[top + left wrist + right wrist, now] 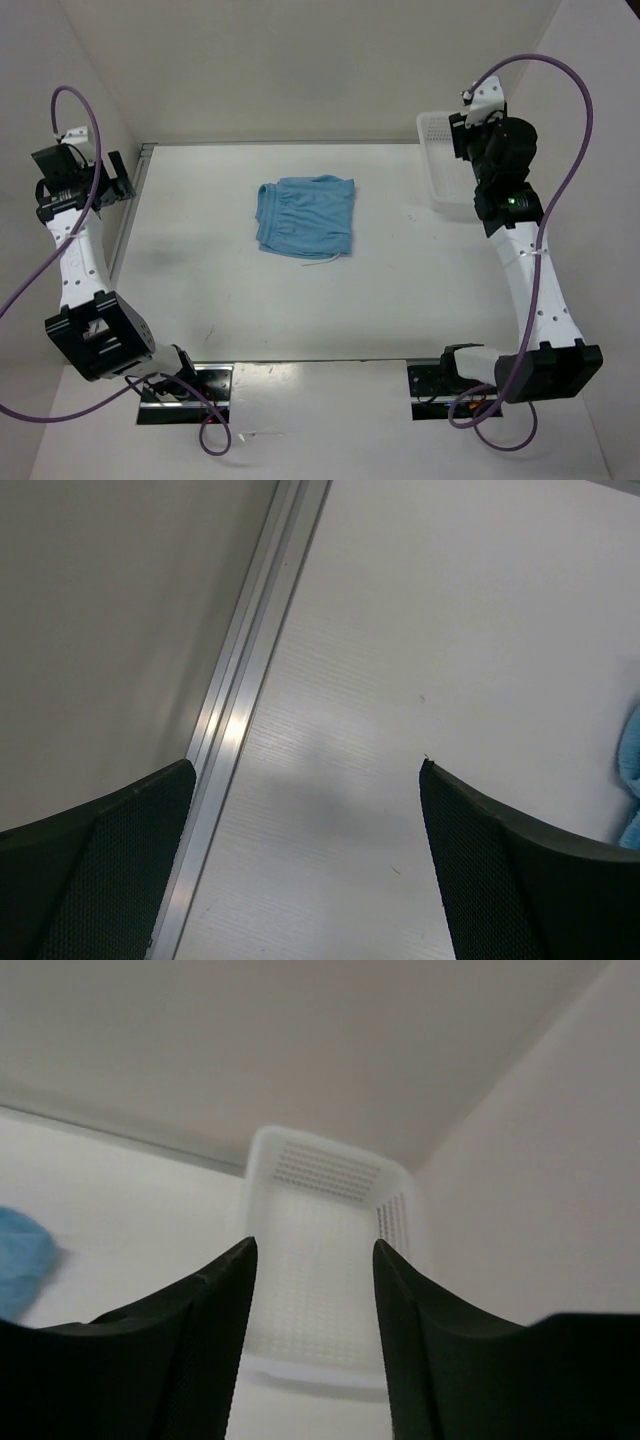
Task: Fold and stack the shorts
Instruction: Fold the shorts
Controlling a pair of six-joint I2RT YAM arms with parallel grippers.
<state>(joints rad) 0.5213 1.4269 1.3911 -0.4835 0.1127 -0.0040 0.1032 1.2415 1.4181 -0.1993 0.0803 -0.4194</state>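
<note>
The light blue shorts (305,215) lie folded into a compact rectangle in the middle of the table, waistband to the left, with a bit of white drawstring (322,260) poking out at the near edge. My left gripper (112,178) hovers open and empty at the table's far left edge, well away from them. In the left wrist view (307,770) only a sliver of the shorts (632,780) shows at the right edge. My right gripper (458,135) is open and empty above the basket; in its wrist view (314,1245) the shorts (20,1260) show blurred at the left.
A white plastic mesh basket (438,175) stands at the back right, under the right gripper, and shows empty in the right wrist view (320,1175). An aluminium rail (235,715) runs along the table's left edge. White walls enclose the back and sides.
</note>
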